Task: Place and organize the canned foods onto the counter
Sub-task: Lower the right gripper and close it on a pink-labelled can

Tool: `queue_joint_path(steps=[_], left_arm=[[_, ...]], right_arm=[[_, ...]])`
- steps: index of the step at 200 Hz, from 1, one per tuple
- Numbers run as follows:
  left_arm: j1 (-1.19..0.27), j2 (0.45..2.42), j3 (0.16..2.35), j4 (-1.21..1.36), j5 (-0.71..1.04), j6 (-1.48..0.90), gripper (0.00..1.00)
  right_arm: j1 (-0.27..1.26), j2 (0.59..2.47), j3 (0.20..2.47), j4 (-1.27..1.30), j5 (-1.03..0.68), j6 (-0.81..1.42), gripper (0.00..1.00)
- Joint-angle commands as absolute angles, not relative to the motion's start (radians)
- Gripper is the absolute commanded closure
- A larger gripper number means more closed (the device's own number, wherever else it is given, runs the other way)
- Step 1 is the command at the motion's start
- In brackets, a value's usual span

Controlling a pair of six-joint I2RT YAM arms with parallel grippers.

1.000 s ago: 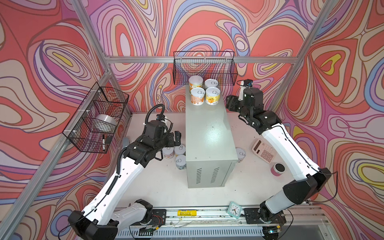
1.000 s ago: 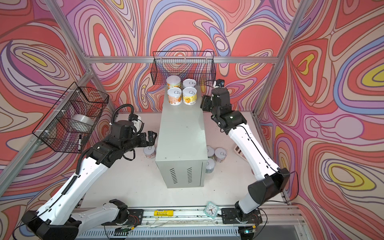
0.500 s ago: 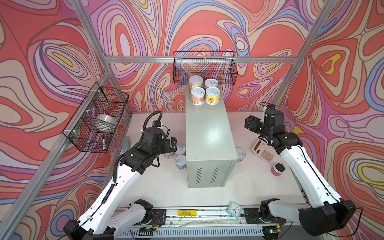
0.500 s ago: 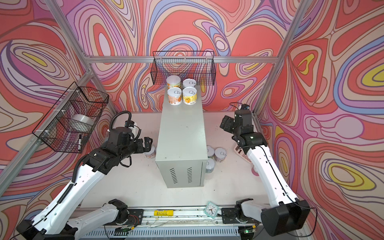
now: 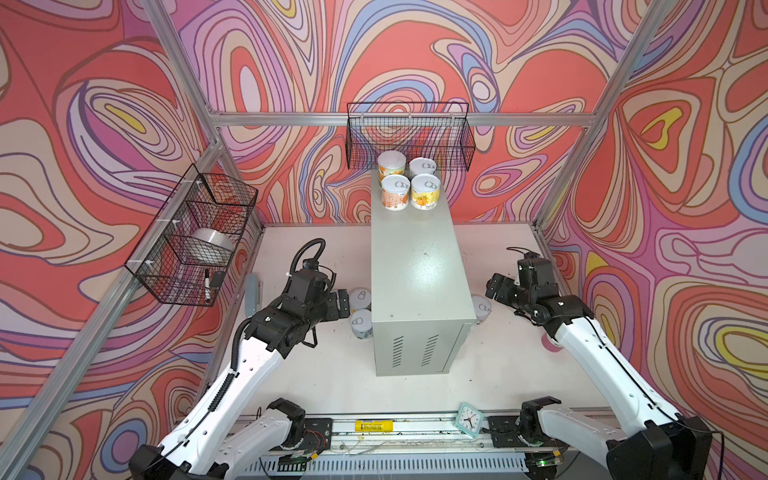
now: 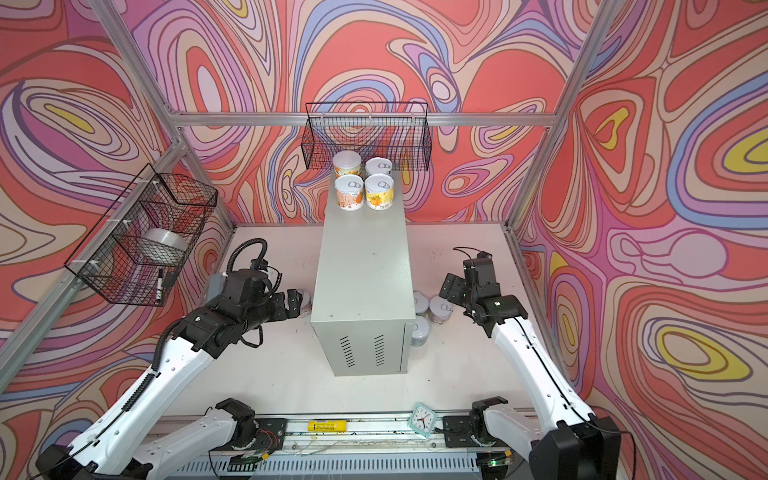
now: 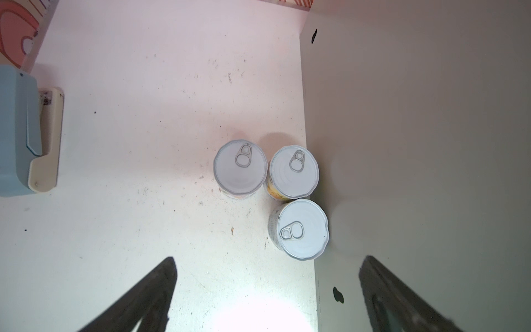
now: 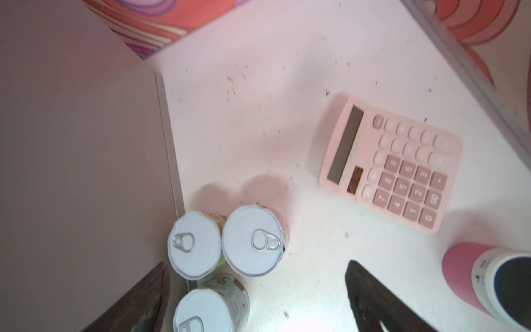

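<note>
The counter [image 5: 419, 266] [image 6: 361, 266] is a tall grey box in mid-table. Several canned foods [image 5: 405, 183] [image 6: 361, 183] stand grouped at its far end. Three tins [image 7: 240, 168] [image 7: 293, 171] [image 7: 298, 228] stand on the table against its left side. My left gripper [image 7: 267, 260] [image 5: 343, 303] hovers open just short of them. Three more tins [image 8: 194, 244] [image 8: 253, 240] [image 8: 207, 310] stand by its right side. My right gripper [image 8: 257, 264] [image 6: 451, 286] hangs open above them, empty.
A pink calculator [image 8: 390, 163] and a pink cylinder with a black top [image 8: 488, 281] lie right of the tins. A blue device [image 7: 17, 129] sits near the left wall. Wire baskets [image 5: 409, 137] [image 5: 195, 232] hang on the walls. A small clock [image 5: 470, 415] stands at the front rail.
My right gripper has drawn back from the cans at the counter's far end, opened wide, and come down over the tins at the right. The left arm has shifted slightly frontward.
</note>
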State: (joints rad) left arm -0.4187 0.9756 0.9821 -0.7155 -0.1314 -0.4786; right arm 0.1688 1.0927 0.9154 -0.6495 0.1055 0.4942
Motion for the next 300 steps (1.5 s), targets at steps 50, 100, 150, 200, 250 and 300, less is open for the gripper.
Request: queue_joint_path(steps=[50, 100, 150, 200, 250, 300], left_arm=[[-0.413, 0.978, 0.941, -0.639, -0.073, -0.496, 0.0], [-0.413, 1.018, 0.971, -0.634, -0.068, -0.472, 0.0], [-0.414, 1.027, 0.966, -0.621, -0.068, -0.472, 0.0], [-0.413, 1.033, 0.964, -0.614, -0.066, -0.469, 0.0], [-0.413, 1.048, 0.969, -0.595, -0.052, -0.468, 0.0], [-0.412, 1.027, 0.952, -0.604, -0.052, -0.471, 0.0]], right_arm=[[0.171, 1.073, 0.776, -0.593, -0.007, 0.548, 0.07], [0.171, 1.129, 0.756, -0.591, -0.047, 0.501, 0.12], [0.171, 1.17, 0.762, -0.603, -0.078, 0.458, 0.09], [0.185, 1.205, 0.776, -0.617, -0.108, 0.432, 0.12], [0.195, 1.244, 0.786, -0.607, -0.049, 0.417, 0.1], [0.194, 1.306, 0.791, -0.547, -0.055, 0.415, 0.08]])
